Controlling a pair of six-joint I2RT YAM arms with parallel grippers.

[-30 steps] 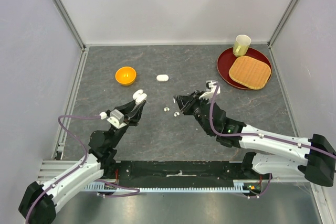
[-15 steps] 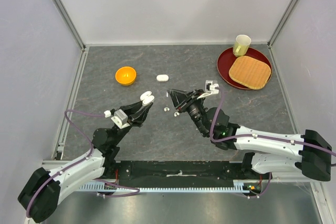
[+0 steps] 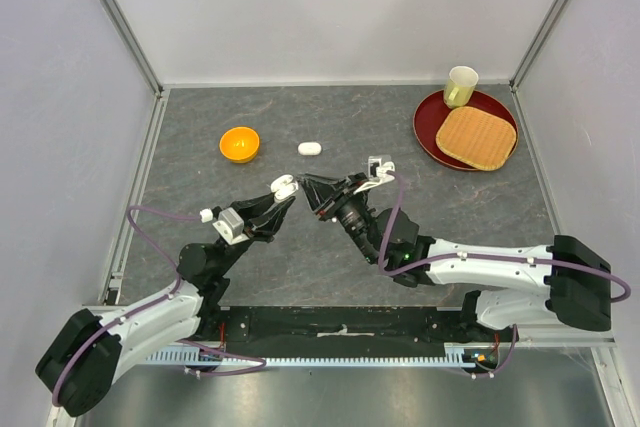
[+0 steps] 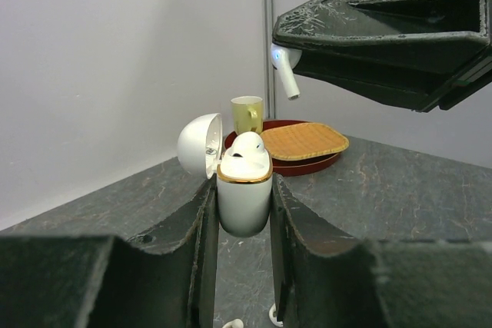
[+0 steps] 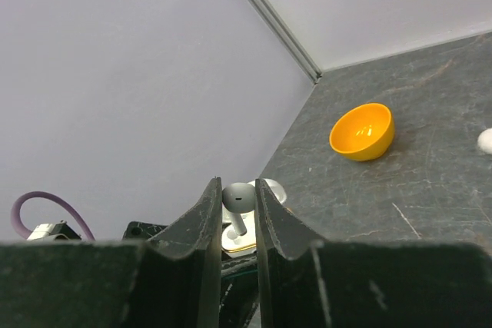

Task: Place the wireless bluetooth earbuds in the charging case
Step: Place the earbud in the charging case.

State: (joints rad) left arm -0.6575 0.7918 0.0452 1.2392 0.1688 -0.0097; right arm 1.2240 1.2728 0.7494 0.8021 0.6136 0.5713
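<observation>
The left tool [image 3: 278, 197] gripped the open case [image 4: 244, 203], one earbud [image 4: 247, 146] apparently seated inside, the right tool [image 3: 312, 191] pinched a second earbud [image 4: 286, 74], stem down, close to the case.

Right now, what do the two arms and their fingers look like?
The left arm and the right arm have white shells with black joints. A purple cable loops along each one. The fingers are black, wedge-shaped and scratched pale on their faces.

Overhead view from the near edge; wrist views close, facing each other, sharing the charging case [image 4: 244, 190]
</observation>
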